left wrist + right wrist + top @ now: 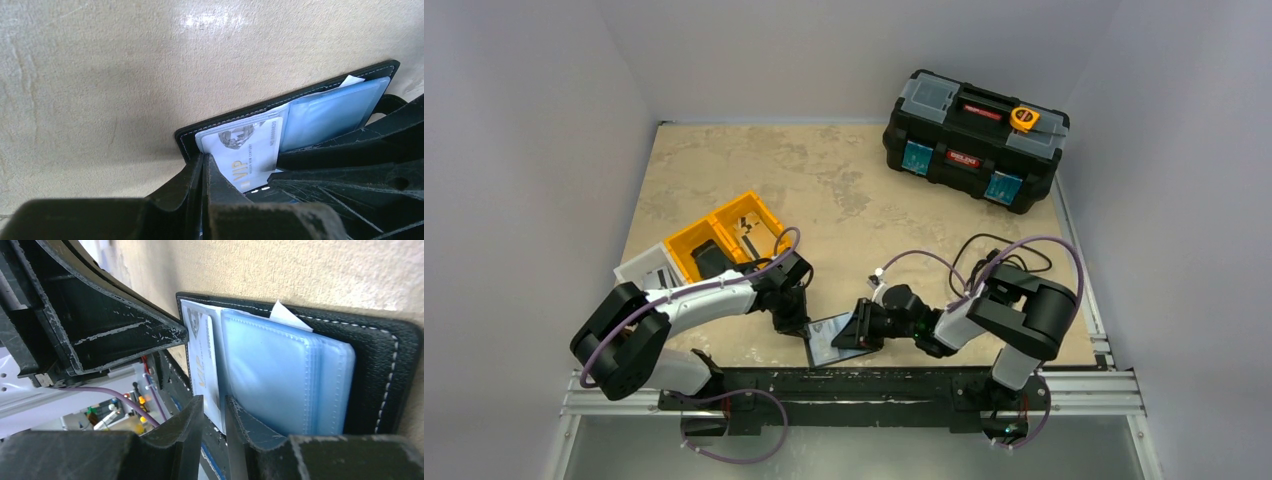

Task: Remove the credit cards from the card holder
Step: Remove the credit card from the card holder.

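Observation:
The black card holder [824, 345] lies open near the table's front edge, between both grippers. Its stitched black edge [225, 120] and grey-blue plastic sleeves [330, 112] show in the left wrist view. A white credit card [245, 145] marked VIP sticks partly out of the sleeves. My left gripper [204, 161] is shut at the holder's left edge and seems to hold it steady. My right gripper [214, 407] is closing on the edge of the VIP card, one finger lying on the blue sleeves [270, 375]. The card [202, 355] runs into its gap. In the top view the grippers [792, 322] [856, 330] face each other.
A big black toolbox [974, 140] stands at the back right. Two orange bins [724, 235] and a white tray [646, 268] sit at the left, behind my left arm. The metal front rail [874, 385] runs just below the holder. A white paper slip [285, 315] pokes from the sleeves.

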{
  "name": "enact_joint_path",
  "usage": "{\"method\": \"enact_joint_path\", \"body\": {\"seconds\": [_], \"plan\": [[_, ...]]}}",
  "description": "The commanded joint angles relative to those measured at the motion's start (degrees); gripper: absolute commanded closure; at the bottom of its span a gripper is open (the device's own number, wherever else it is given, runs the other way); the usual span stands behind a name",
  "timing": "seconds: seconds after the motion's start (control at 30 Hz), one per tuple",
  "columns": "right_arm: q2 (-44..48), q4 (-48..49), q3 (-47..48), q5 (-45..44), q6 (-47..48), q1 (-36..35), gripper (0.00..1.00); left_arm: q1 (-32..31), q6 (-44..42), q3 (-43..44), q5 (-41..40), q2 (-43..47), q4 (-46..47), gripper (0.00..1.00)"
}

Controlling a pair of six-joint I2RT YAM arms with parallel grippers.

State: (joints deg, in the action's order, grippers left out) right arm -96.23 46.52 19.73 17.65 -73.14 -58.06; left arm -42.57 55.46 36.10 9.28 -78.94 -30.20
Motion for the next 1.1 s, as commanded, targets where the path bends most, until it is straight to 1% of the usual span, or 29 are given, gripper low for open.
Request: {"method": "enact_joint_path", "body": {"seconds": [0.0,0.13,0.27,0.4,0.83,0.97,1.0,1.07], "plan": [[-2.44,12.38,-2.42,2.25,-3.86,0.79,0.78,-1.17,1.25,-2.62,-2.33,-3.52,3.66,1.00],[-3.09,13.89,-2.73,2.36,-4.43,1.09,0.88,-1.12,1.23,-2.61,-2.30,-3.42,3.60,1.00],[-2.66,14.73,-3.67,1.50,-5.05,1.41,0.95,-1.15,1.29,-2.54,-2.68,-3.45,3.16,1.00],[-1.32,12.84,-4.07,0.39,-4.69,1.57,1.00,-1.03,1.28,-2.36,-3.80,-3.54,2.01,1.00],[8.04,-5.95,-2.86,-5.76,0.48,1.53,1.00,0.18,0.64,-2.30,-4.89,-3.97,0.67,1.00],[9.32,-9.52,-2.35,-6.74,1.52,1.53,1.00,0.57,0.31,-2.19,-4.96,-3.94,0.50,1.00],[9.10,-9.37,-2.16,-6.35,1.89,1.55,0.99,0.61,0.27,-2.23,-4.97,-3.87,0.53,1.00],[7.78,-9.11,-1.01,-4.87,2.95,1.55,0.87,0.62,0.18,-2.21,-4.62,-3.98,0.94,1.00]]}}
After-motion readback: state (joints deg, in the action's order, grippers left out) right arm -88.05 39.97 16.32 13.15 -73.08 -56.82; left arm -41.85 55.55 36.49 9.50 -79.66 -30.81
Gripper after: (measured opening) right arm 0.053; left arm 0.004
